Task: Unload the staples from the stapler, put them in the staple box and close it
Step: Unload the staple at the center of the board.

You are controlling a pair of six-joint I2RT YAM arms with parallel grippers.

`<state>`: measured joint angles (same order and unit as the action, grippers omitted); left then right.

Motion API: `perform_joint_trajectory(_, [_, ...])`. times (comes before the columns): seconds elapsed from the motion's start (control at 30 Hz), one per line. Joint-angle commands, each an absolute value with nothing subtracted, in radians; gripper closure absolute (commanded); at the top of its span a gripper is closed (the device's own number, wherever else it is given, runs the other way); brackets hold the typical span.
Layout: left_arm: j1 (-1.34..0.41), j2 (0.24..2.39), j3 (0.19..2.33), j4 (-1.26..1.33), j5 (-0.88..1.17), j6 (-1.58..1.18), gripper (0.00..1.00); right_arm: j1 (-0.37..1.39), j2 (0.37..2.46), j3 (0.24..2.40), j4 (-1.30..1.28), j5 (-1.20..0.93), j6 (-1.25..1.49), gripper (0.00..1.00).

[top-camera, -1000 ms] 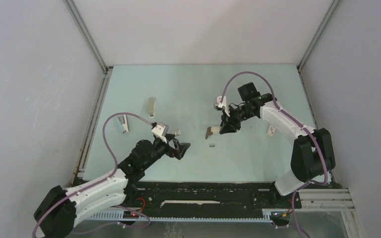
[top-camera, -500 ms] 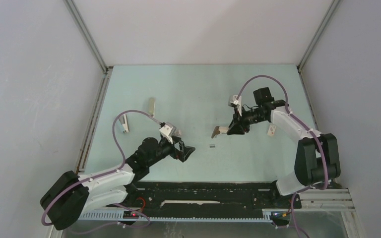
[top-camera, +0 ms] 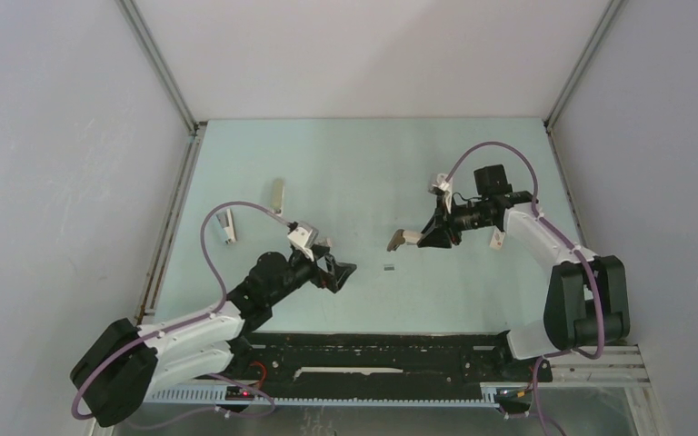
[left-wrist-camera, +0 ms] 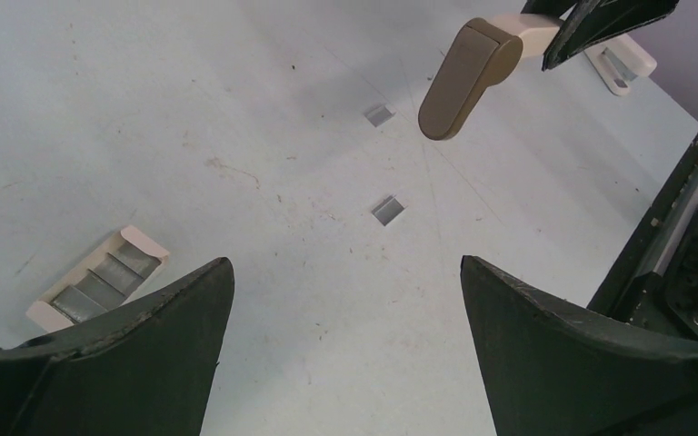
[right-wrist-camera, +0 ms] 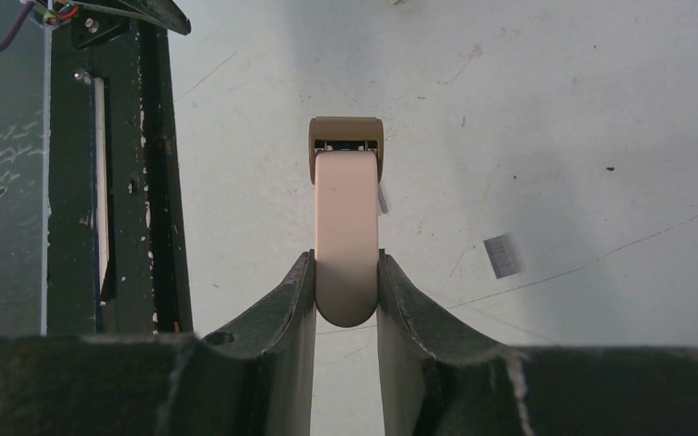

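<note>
R gripper (right-wrist-camera: 345, 265) clamps stapler (right-wrist-camera: 345, 204); prob. staples (left-wrist-camera: 387, 209) lie nearby.

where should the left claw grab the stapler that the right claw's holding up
Probably the brown end of the stapler. The right claw is clamped on the cream rounded end, so the brown part sticks out free, angled downward and facing the left arm. Bring the open left claw in from its own side and slightly below, jaws across the brown end's narrow width.
</note>
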<state>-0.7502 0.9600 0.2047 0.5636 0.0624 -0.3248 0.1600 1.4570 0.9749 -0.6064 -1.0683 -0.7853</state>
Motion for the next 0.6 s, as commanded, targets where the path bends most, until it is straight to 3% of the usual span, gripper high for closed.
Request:
perform_joint_trajectory(0.0, [-0.746, 0.928, 0.247, 0.586, 0.030, -0.334, 0.00, 0.148, 1.417, 0.972, -0.566, -1.124, -0.757, 1.00])
perform_joint_trajectory(0.57, [-0.745, 0.875, 0.244, 0.528, 0.002, -0.321, 0.00, 0.107, 1.400, 0.972, -0.563, -1.118, -0.746, 1.00])
